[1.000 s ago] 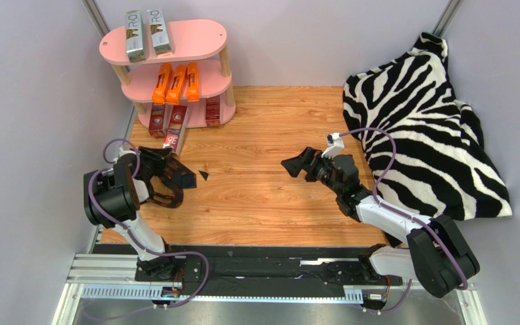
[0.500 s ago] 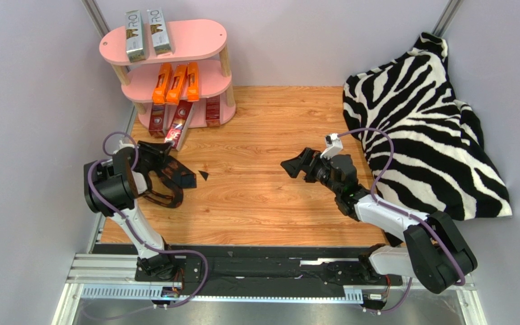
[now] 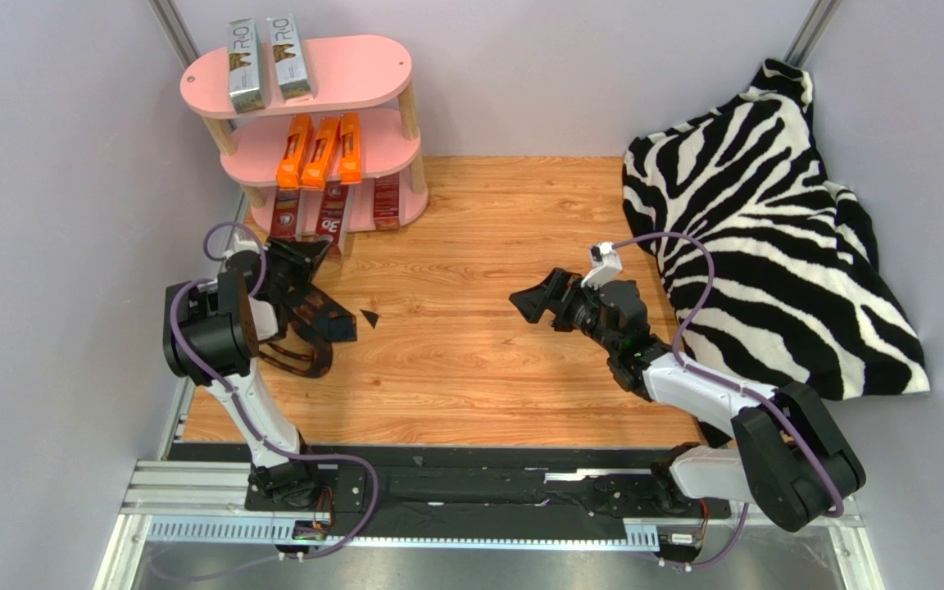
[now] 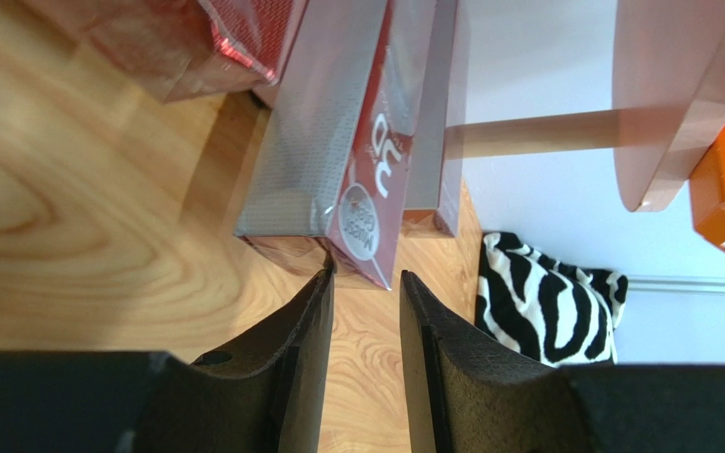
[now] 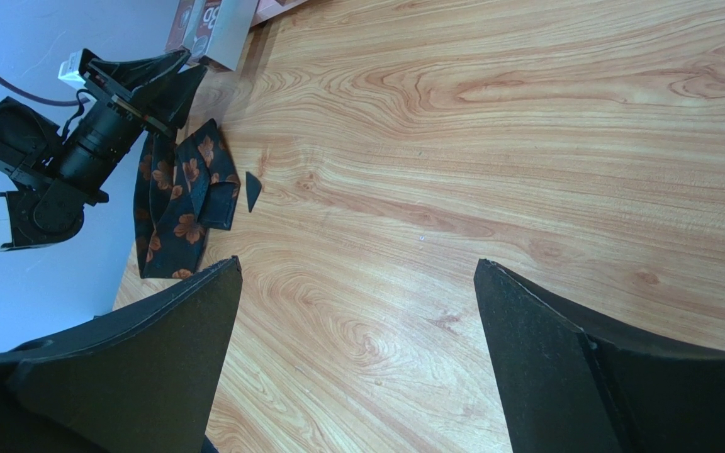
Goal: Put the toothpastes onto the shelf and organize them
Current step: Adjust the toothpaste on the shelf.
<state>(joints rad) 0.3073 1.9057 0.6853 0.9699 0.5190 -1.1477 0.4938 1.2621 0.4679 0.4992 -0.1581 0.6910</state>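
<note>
Red toothpastes (image 3: pixel 327 224) half hidden under the shelf's (image 3: pixel 354 68) middle board

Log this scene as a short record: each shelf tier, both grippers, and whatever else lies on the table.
shelf: pink, three tiers, far left corner
top tier: two silver-grey cartons
middle tier: three orange cartons
bottom tier: three dark red cartons
left gripper: part shut, nothing between the fingers, tips at the near end of the middle dark red carton
right gripper: open, empty, over bare table
elsewhere: zebra cloth at right; black strap by the left arm
</note>
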